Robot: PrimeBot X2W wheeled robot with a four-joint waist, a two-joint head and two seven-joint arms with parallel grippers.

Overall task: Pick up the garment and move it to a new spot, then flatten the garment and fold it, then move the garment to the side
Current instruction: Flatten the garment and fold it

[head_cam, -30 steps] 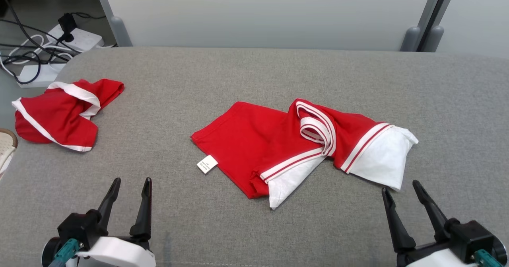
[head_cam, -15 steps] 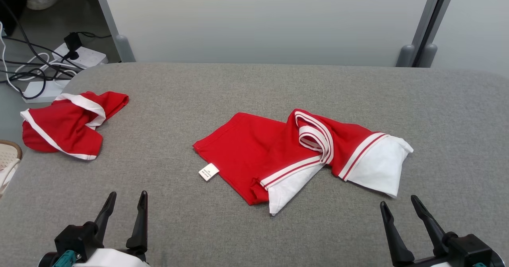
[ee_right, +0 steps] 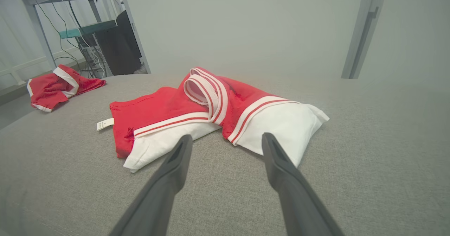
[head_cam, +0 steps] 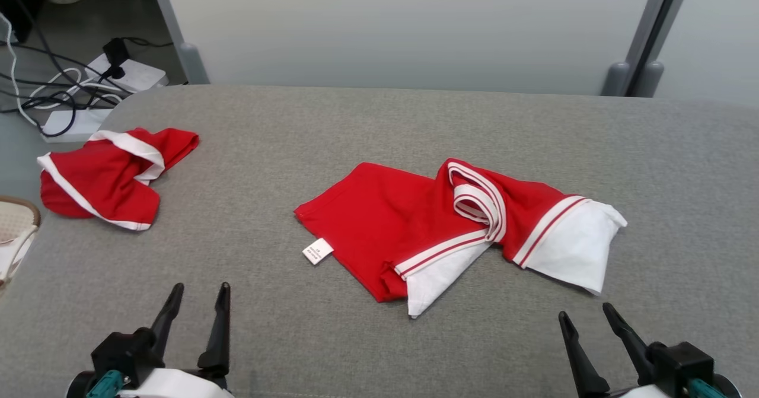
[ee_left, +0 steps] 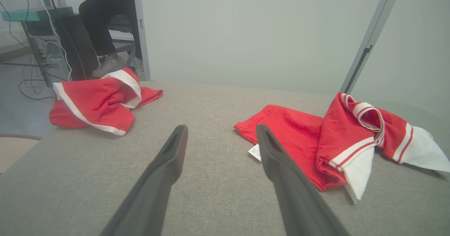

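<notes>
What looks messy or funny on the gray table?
The red shirt in the middle lies crumpled, its striped collar twisted up and its white label sticking out. A second red garment sits bunched up at the left edge.

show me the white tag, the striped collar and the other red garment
white tag (head_cam: 318,251), head view, middle of the tag
striped collar (head_cam: 474,196), head view, on its white ribbed band
other red garment (head_cam: 98,180), head view, red cloth in its middle
</notes>
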